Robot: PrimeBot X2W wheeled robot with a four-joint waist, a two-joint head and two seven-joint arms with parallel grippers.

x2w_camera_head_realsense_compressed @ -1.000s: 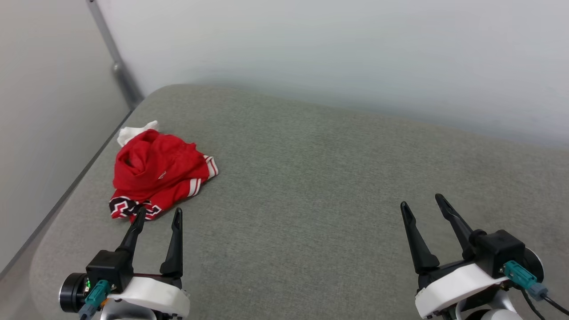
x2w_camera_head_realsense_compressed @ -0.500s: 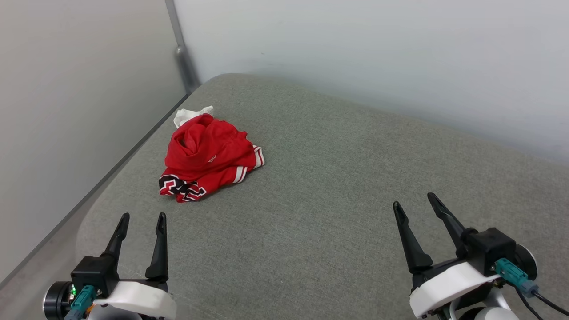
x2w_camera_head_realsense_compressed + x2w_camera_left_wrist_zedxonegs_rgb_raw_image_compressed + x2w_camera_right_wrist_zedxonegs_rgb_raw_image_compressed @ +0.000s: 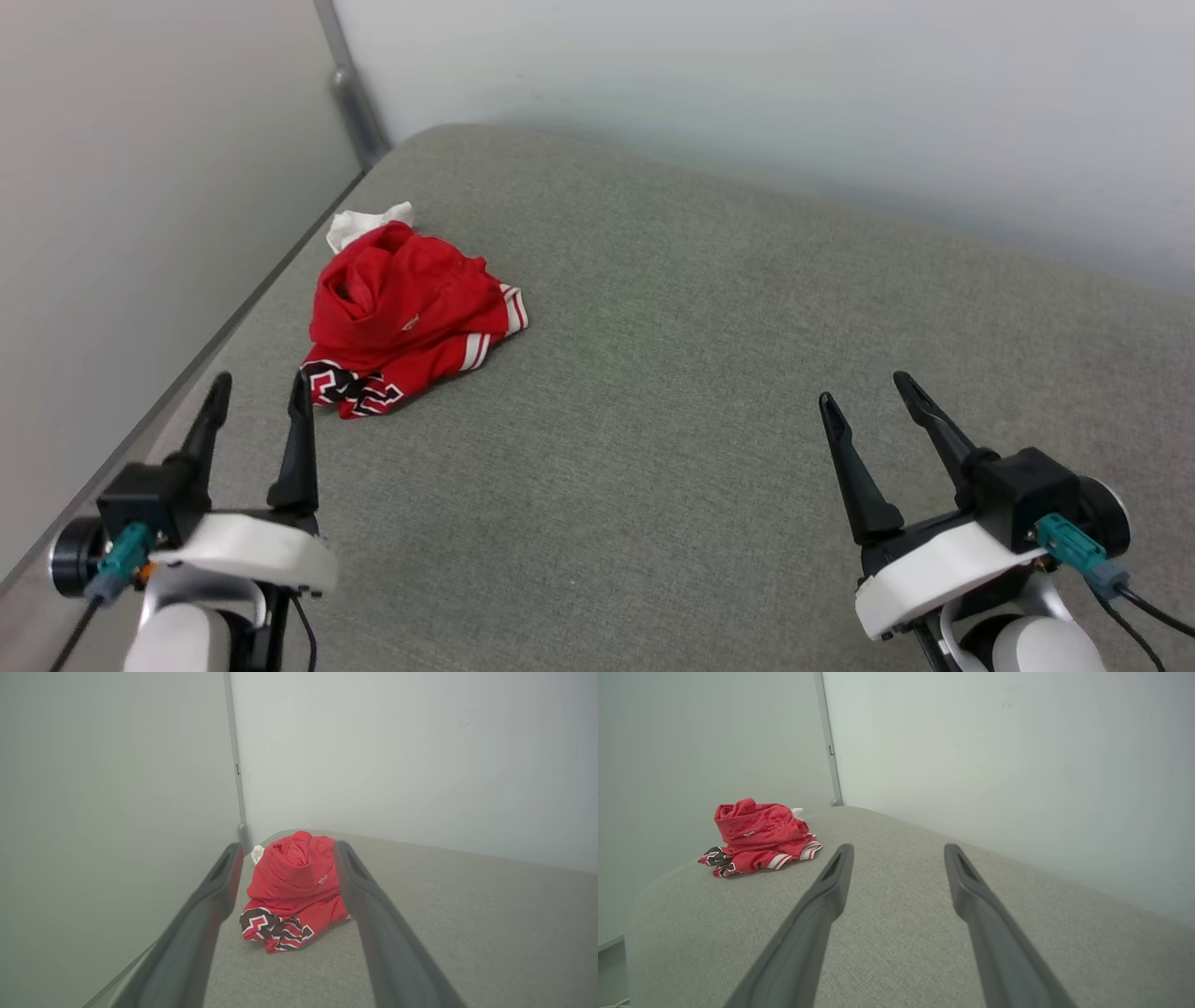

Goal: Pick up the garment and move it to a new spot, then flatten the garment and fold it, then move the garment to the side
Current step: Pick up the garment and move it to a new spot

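The setting looked like a bare test booth or lab bay rather than a lived-in room. A wide padded surface (image 3: 672,392) covered in grey woven fabric, its edges rounded, sat in a corner. There a plain pale left wall (image 3: 140,168) met an equally plain far wall (image 3: 747,84), and a slim grey metal strip (image 3: 347,93) ran up the joint between them, as on panel partitions. The garment (image 3: 401,299) lay crumpled on the padding toward the far left, near that corner.
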